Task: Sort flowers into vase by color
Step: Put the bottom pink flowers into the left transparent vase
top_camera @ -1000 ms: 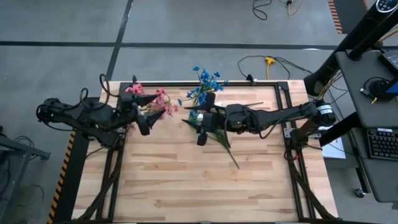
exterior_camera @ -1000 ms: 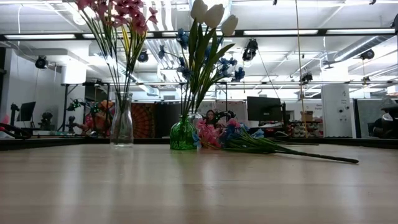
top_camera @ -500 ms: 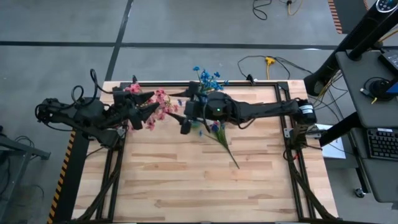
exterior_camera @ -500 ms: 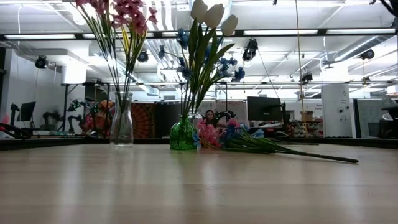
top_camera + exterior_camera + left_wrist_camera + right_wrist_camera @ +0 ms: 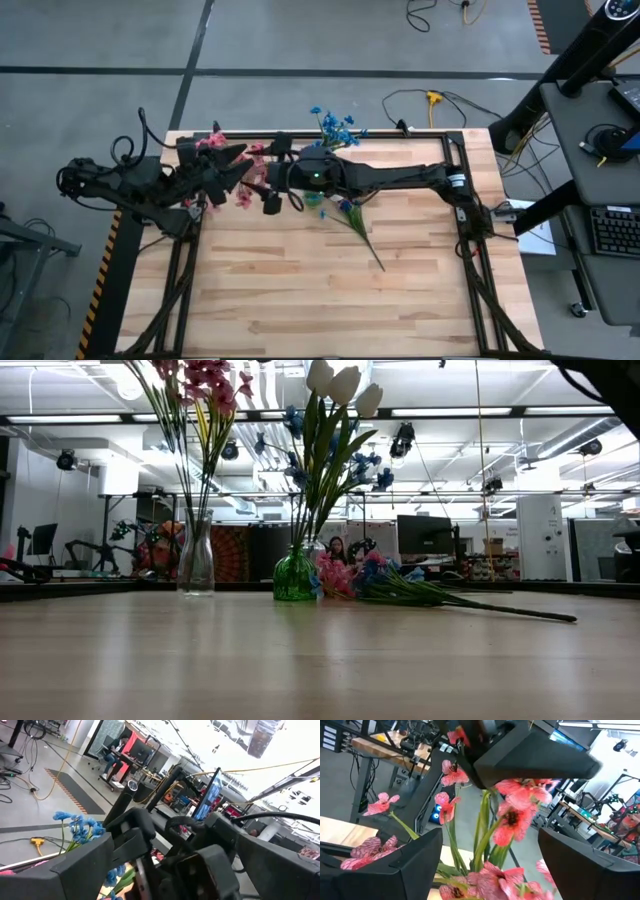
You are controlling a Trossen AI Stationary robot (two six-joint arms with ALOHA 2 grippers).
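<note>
Two vases stand at the desk's (image 5: 300, 300) far edge: a clear vase (image 5: 196, 556) with pink flowers (image 5: 205, 378) and a green vase (image 5: 294, 572) with blue and white ones. More flowers (image 5: 400, 588) lie beside it. No readable writing shows. Right hand (image 5: 268, 180) wide open at the pink blossoms, gripping nothing; left hand (image 5: 236, 168) open, empty.

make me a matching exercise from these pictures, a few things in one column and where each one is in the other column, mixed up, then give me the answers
Things:
1. clear glass vase
2. green glass vase
3. loose flowers
4. right gripper

Places or states:
A. lying flat on the table top
B. holds white tulips and blue blossoms
C. holds pink flowers
D. up beside the pink flowers, close to the left gripper

Pairs: 1-C, 2-B, 3-A, 4-D
</note>
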